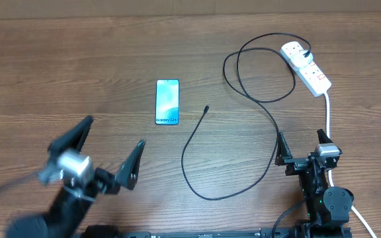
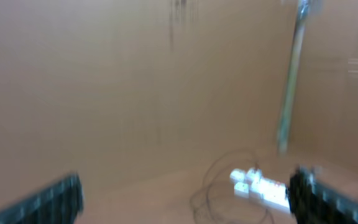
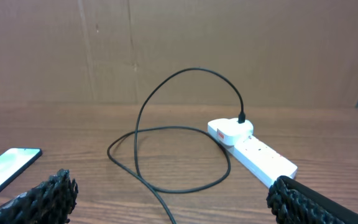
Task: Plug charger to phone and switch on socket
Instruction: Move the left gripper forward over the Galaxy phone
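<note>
The phone point(image 1: 167, 102) lies flat mid-table, blue-teal screen up; its edge shows at the left of the right wrist view point(image 3: 5, 171). The black charger cable point(image 1: 207, 158) loops from the white plug in the socket point(image 1: 307, 67) across the table, and its connector tip point(image 1: 206, 108) lies just right of the phone. The socket also shows in the right wrist view point(image 3: 253, 151) and, blurred, in the left wrist view point(image 2: 260, 185). My left gripper point(image 1: 108, 155) is open and empty, front left, raised and blurred. My right gripper point(image 1: 303, 147) is open and empty at front right, over the cable.
The thick white cord point(image 1: 328, 112) runs from the socket toward my right arm. A brown cardboard wall point(image 3: 179, 50) stands behind the table. The wooden tabletop point(image 1: 65, 73) stretches to the left of the phone.
</note>
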Robot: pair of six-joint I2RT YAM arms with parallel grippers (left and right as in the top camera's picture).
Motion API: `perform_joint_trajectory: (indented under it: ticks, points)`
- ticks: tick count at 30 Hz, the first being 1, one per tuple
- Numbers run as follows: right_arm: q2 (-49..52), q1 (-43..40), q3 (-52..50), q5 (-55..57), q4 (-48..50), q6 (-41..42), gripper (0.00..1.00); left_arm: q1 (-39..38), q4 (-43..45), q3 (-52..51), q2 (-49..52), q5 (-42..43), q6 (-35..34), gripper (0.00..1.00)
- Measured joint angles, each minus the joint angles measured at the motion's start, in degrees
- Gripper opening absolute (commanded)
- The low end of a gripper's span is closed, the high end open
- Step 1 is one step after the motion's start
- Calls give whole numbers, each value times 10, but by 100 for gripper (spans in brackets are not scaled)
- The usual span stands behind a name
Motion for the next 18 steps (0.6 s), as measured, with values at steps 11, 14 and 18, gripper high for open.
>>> perform_joint_trajectory:
  ticks: [11, 14, 18]
  points:
    - [0, 0, 0, 0, 0, 0, 100, -2, -311, 368, 407, 157, 33, 100]
    - [0, 0, 0, 0, 0, 0, 100, -28, -402, 444, 484, 99, 9, 100]
    - [0, 0, 0, 0, 0, 0, 100, -106, -585, 602, 608, -48, -14, 100]
